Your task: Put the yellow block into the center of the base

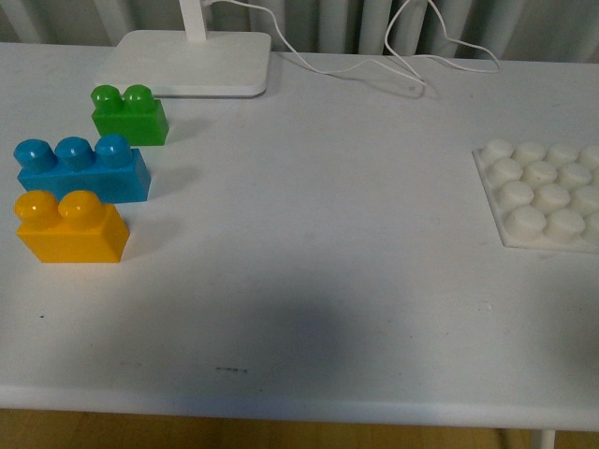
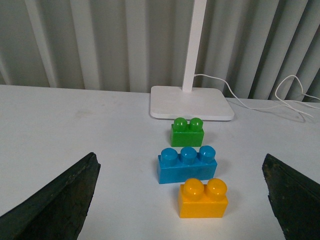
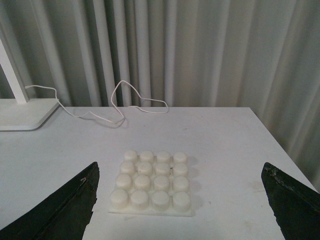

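A yellow-orange plastic two-stud brick (image 1: 70, 229) stands on the white desk (image 1: 309, 253) at the robot's left. It is the nearest of three, just in front of a longer blue three-stud brick (image 1: 82, 171), with a green two-stud brick (image 1: 129, 114) behind. The flat square white studded base plate (image 1: 543, 196) lies well apart on the right, its centre studs bare. The left claw (image 2: 180, 157) hangs with jaws wide apart and the bricks well ahead of them, not yet lined up for a grasp. The right claw (image 3: 180, 165), equally spread and empty, faces the base plate.
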`<state>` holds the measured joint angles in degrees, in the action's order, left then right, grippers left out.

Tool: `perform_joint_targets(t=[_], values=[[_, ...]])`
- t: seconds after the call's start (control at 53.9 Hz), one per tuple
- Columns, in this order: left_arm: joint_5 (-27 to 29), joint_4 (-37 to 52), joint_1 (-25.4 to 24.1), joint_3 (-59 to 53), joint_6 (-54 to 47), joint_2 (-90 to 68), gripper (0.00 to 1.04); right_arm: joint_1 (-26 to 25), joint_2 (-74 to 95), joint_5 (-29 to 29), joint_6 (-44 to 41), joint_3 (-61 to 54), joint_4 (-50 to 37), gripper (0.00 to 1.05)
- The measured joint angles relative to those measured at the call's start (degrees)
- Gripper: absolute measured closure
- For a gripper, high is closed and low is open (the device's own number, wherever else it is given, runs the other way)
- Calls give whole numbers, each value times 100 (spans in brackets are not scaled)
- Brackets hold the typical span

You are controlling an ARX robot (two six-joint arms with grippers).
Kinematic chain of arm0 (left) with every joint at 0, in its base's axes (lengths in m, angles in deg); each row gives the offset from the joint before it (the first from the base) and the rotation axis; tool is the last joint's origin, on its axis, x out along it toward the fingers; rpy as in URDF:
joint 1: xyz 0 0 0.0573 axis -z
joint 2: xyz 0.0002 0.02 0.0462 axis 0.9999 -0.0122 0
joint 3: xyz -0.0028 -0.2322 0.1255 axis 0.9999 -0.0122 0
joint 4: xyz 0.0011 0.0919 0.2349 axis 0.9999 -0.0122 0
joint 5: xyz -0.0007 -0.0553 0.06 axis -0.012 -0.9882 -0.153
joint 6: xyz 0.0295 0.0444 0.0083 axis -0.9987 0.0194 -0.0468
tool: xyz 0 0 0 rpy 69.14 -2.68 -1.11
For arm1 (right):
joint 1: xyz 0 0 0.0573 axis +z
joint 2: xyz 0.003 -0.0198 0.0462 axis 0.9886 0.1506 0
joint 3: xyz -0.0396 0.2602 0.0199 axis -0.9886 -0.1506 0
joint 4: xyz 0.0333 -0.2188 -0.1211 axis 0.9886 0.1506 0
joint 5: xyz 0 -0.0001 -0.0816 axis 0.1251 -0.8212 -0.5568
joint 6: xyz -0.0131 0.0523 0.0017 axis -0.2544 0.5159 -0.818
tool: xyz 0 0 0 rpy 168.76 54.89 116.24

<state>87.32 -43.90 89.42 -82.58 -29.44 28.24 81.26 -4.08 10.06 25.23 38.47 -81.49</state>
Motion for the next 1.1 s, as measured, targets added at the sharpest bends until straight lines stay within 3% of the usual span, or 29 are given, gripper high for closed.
perform_joint_targets(t=[1.021,1.058,1.095], values=[[0,0,0,0,-2,0,6,0,0,0,0,0,0,9],[0,0,0,0,0,0,6,72,98,-251,118,63,208,9],[0,0,0,0,0,0,6,295,616,-1084,656,461,1106,9]])
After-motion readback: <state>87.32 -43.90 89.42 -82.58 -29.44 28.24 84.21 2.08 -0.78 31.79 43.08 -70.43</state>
